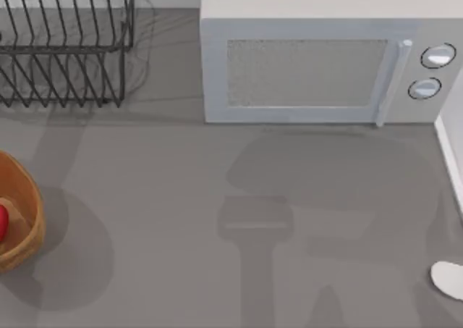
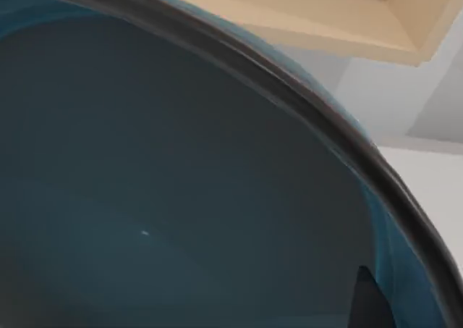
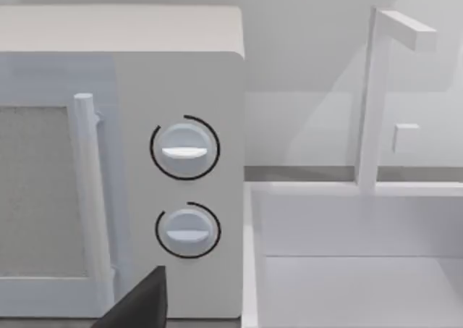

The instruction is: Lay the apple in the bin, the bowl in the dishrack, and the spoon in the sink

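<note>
The teal-blue bowl (image 2: 181, 198) sits right up against the left wrist camera, tilted, its dark rim arcing across a background of wall and cabinet. My left gripper is shut on the bowl, with one dark fingertip (image 2: 365, 303) showing inside the rim. At the table's left edge stands the orange-brown bin (image 1: 32, 230), and the red apple (image 1: 2, 221) lies inside it. The white spoon (image 1: 448, 279) rests on the table at the front right. The black wire dishrack (image 1: 65, 45) stands at the back left. My right gripper (image 3: 137, 306) faces the microwave and the white sink (image 3: 362, 292).
A grey-white microwave (image 1: 318, 60) fills the back middle, its two knobs (image 3: 184, 148) close to my right wrist camera. A white faucet (image 3: 376, 96) rises over the sink. The sink's edge (image 1: 452, 154) runs along the table's right side. Arm shadows fall on the grey tabletop.
</note>
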